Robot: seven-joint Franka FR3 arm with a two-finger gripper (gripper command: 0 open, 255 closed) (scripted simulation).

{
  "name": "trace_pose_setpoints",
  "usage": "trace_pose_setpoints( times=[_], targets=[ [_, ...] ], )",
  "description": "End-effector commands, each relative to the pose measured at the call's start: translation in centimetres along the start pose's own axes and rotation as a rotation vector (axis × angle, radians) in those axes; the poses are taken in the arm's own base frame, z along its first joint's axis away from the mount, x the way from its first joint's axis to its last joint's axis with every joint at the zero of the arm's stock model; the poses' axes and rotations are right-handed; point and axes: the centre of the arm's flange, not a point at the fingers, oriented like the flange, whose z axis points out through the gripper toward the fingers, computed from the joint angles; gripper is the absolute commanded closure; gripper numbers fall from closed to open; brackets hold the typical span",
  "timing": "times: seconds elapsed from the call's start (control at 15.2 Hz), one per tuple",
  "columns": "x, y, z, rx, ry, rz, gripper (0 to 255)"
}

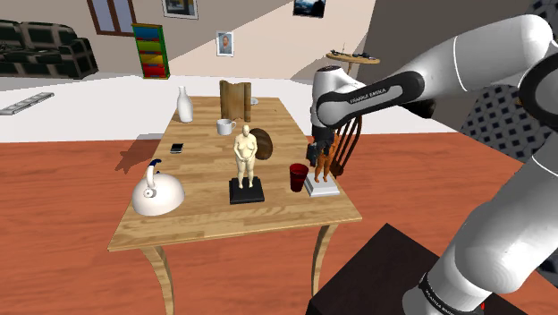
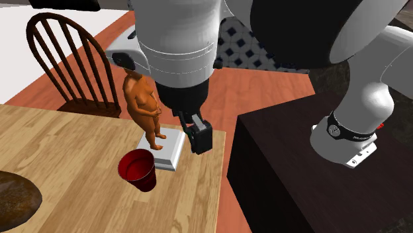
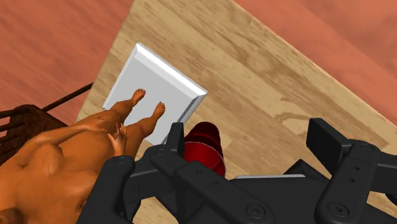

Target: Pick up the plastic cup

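The whole wooden table (image 1: 206, 224) is taken in from well back by the shoulder view, from beside and a little behind the stand (image 1: 376, 273). The second exterior view is set close over the corner nearest the stand, the wrist view pointed down just above it; the orange figurine (image 2: 141, 99) and red cup (image 2: 137, 171) are shared by all three.

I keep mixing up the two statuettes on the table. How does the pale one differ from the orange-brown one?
The pale statuette stands on a black base near the middle of the table; the orange-brown statuette stands on a white base at its edge, beside the red cup. The gripper hangs next to the orange-brown one, not the pale one. Both are upright human figures.
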Motion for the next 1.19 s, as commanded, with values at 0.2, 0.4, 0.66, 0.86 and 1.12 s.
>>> trace_pose_setpoints(
  times=[0.2,0.4,0.66,0.86,1.12],
  targets=[
    [4.9,0.1,4.7,-0.017,-0.008,-0.012,0],
    [7.8,0.2,7.4,-0.028,-0.014,-0.019,0],
    [11.6,0.3,11.2,-0.042,-0.022,-0.028,0],
    [13.2,0.3,13.2,-0.047,-0.025,-0.031,0],
    [13.2,0.0,15.3,-0.047,-0.025,-0.031,0]
  ],
)
